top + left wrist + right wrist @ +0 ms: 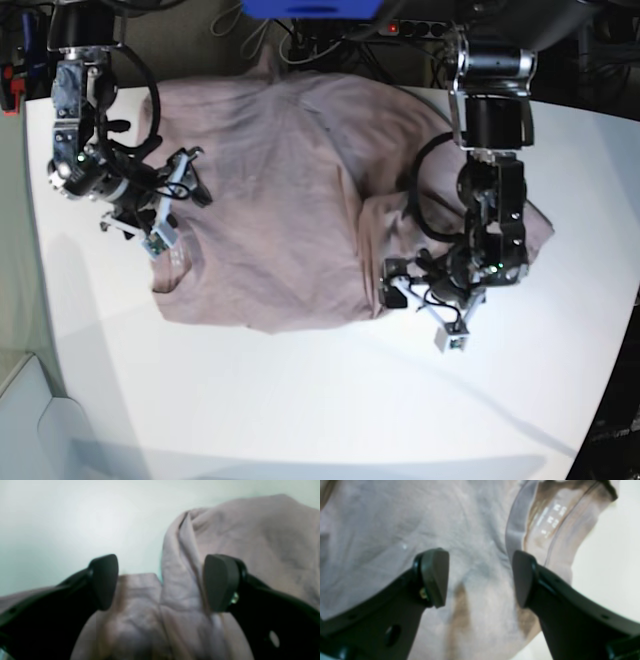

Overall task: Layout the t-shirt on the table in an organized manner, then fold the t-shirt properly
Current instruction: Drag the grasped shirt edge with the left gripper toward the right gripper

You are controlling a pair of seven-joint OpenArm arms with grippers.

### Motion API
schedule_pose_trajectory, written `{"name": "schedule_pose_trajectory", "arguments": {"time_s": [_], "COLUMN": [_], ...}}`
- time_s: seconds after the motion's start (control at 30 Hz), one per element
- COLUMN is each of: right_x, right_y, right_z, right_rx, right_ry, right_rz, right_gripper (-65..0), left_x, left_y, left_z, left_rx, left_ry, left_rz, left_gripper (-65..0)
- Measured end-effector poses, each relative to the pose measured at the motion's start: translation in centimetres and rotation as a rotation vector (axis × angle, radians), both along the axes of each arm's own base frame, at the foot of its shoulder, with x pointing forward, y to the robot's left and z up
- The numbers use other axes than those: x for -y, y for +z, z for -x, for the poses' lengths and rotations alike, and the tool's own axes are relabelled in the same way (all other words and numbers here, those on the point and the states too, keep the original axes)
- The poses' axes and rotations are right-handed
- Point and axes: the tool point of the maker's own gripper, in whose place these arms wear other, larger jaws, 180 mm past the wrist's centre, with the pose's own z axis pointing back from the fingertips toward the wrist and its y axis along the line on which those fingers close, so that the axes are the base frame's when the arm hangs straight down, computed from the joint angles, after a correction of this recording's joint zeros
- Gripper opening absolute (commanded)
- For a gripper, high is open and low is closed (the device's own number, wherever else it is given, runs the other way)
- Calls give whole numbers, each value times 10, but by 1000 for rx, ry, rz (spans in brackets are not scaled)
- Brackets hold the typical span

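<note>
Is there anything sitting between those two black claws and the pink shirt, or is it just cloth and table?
Nothing visible stands in the way. The left gripper and right gripper both have open jaws directly over the t-shirt, which lies straight on the table.

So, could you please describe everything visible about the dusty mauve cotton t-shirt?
The dusty mauve cotton t-shirt is plain, soft and wrinkled, spread mostly flat on the matte white table. Its collar, with pale printed marks inside, shows in the right wrist view. One side is bunched into folds where the open left gripper sits. The open right gripper hovers over the collar area.
</note>
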Motion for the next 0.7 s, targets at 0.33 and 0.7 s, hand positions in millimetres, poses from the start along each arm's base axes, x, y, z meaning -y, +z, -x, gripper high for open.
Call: {"name": "schedule_pose_trajectory", "arguments": {"time_s": [0.33,0.7], "right_x": [0,1], "right_y": [-2,-8], "right_z": [3,10], "right_rx": [-8,-27], "right_ry": [0,0], "right_rz": [-1,6], "right_gripper": [-249,-249], "left_x": [11,26], "left_y": [-21,27], "left_z": [-6,-27], "left_rx": [-24,124], "left_ry": [14,13], "left_rz": [41,59], "left_gripper": [-546,-649]}}
